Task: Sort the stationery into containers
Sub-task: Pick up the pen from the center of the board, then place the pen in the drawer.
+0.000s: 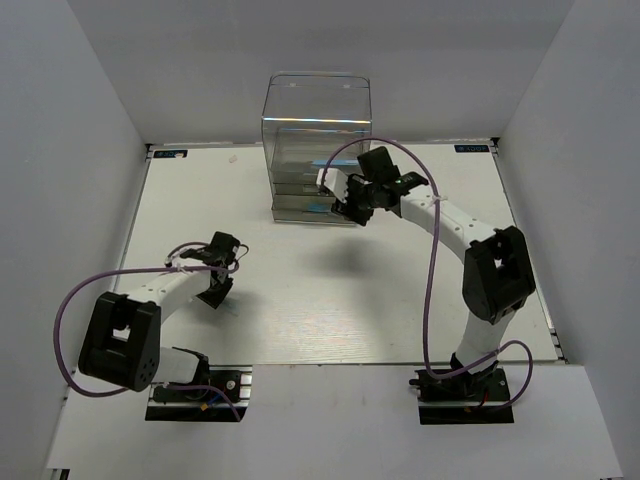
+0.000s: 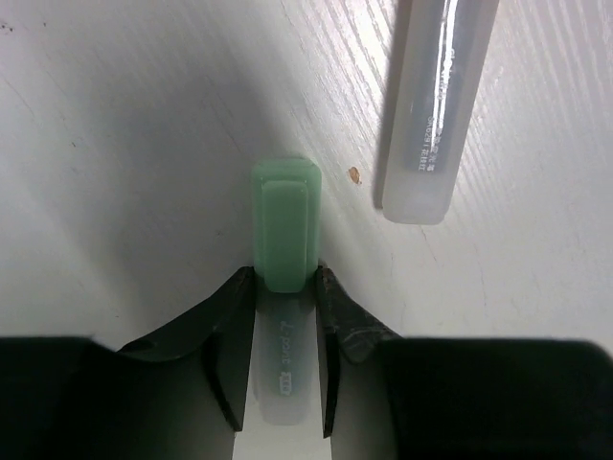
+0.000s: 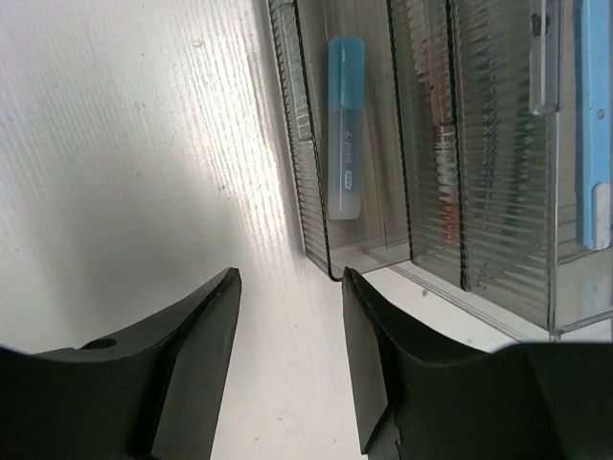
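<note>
My left gripper [image 1: 216, 290] is low over the table at the left. In the left wrist view its jaws [image 2: 284, 280] are closed against both sides of a pale green capped marker [image 2: 284, 225] with a clear barrel. A second pale, translucent pen [image 2: 431, 105] lies on the table just beyond it. The clear drawer box [image 1: 316, 150] stands at the far middle. My right gripper [image 1: 350, 207] is open and empty at its front, its jaws [image 3: 287, 287] beside a pulled-out drawer's corner [image 3: 330, 273]. A light blue marker [image 3: 346, 125] lies in that drawer. Another blue stick [image 3: 594, 125] and a red pen [image 3: 445, 177] show in other drawers.
White walls close in the table [image 1: 330, 300] on the left, right and far sides. The drawer box stands against the back edge. Purple cables [image 1: 430, 260] loop from both arms over the table.
</note>
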